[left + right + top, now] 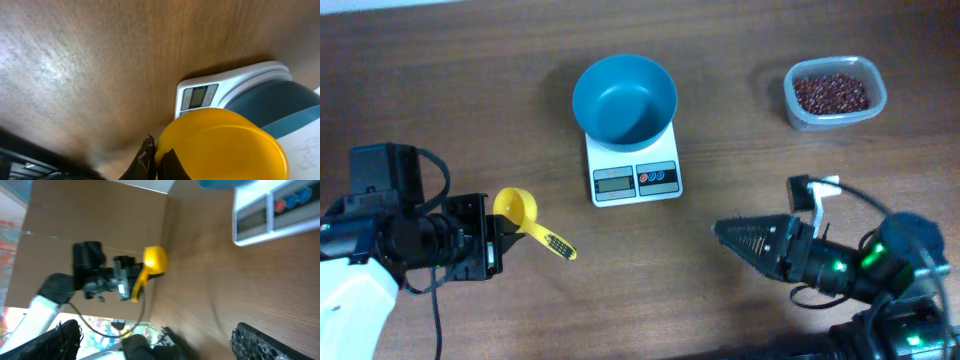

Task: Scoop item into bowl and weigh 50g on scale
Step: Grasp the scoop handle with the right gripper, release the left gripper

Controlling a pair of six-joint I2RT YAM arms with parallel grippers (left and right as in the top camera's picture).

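Observation:
The teal-blue bowl [625,95] stands empty on the white scale [605,160] at the back middle of the table. The red-brown beans [830,92] lie in a clear tub at the back right. My left gripper [498,232] is at the left, shut on a yellow scoop [517,207] whose cup is empty. In the left wrist view the scoop [225,145] fills the lower right before the scale [200,95] and bowl [280,100]. My right gripper [725,235] is open and empty at the front right, its fingers wide apart in the right wrist view [155,332].
The clear tub [792,108] sits about a hand's width right of the scale. The right wrist view shows the left arm [90,275] with the scoop [154,260], the scale's display corner [260,215] and the table's far edge.

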